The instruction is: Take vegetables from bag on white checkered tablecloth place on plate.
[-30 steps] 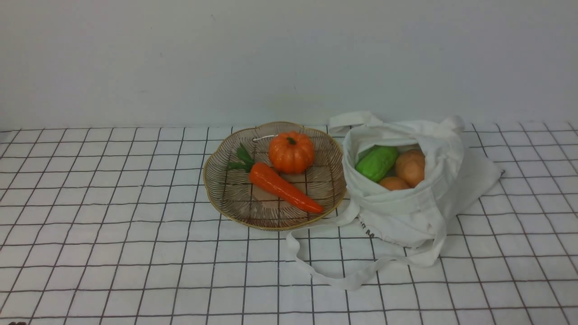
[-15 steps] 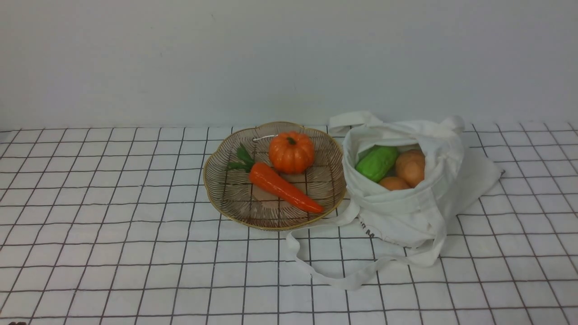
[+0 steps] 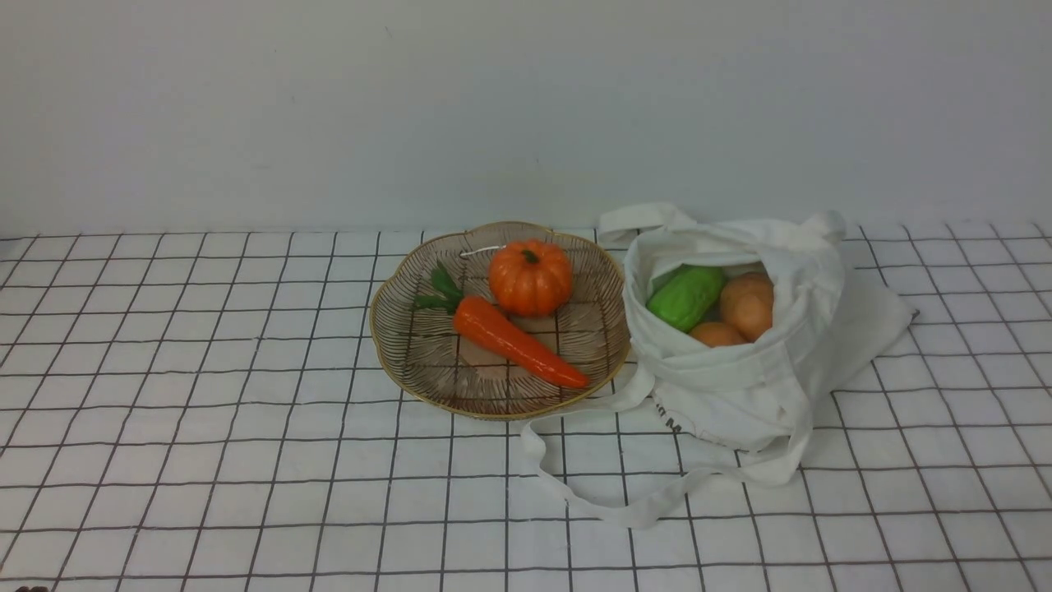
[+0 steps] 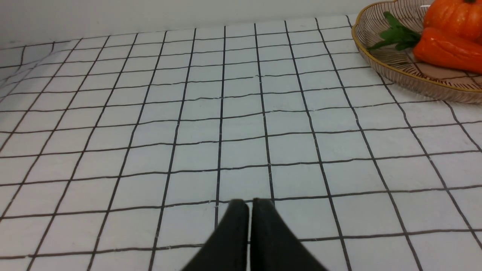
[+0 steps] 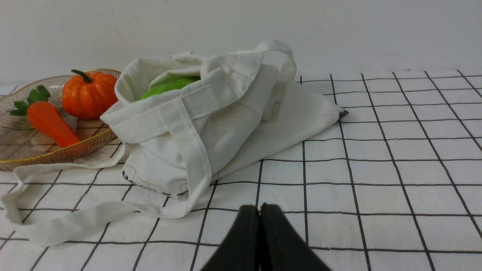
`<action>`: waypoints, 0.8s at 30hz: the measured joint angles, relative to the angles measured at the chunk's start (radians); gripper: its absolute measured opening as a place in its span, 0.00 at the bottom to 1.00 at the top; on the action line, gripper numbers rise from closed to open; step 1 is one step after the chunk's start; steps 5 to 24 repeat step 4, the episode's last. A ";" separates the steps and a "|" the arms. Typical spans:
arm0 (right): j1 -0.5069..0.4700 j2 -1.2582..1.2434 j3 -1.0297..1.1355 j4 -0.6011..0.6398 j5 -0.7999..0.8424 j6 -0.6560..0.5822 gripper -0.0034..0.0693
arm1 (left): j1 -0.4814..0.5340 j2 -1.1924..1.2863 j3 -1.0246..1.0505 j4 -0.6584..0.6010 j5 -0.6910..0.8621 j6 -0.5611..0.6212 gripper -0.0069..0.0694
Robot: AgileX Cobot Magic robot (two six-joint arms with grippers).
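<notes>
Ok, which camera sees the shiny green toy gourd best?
The front view: it shows much of the shiny green toy gourd inside the open white cloth bag. The right wrist view shows only a bit past the cloth. The left wrist view doesn't show it.

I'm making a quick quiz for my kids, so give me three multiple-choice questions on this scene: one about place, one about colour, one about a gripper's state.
1. Where is the carrot?
A) In the bag
B) On the plate
C) On bare cloth

2. What colour is the gourd in the bag?
A) Green
B) Purple
C) White

3. How is the right gripper?
A) Wide open
B) Shut on the pumpkin
C) Shut, holding nothing

1: B, the carrot lies inside the plate's gold rim.
2: A, the gourd shows green in the bag's mouth.
3: C, the right gripper's fingertips meet with nothing between.
</notes>
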State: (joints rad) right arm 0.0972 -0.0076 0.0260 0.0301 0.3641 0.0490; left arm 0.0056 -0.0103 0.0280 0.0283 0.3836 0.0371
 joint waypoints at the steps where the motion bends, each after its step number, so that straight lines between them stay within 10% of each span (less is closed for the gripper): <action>1: 0.000 0.000 0.000 0.000 0.000 0.000 0.03 | 0.000 0.000 0.000 0.000 0.000 0.000 0.08; 24: 0.000 0.000 0.000 0.000 0.000 0.000 0.03 | 0.000 0.000 0.000 0.000 0.000 0.000 0.08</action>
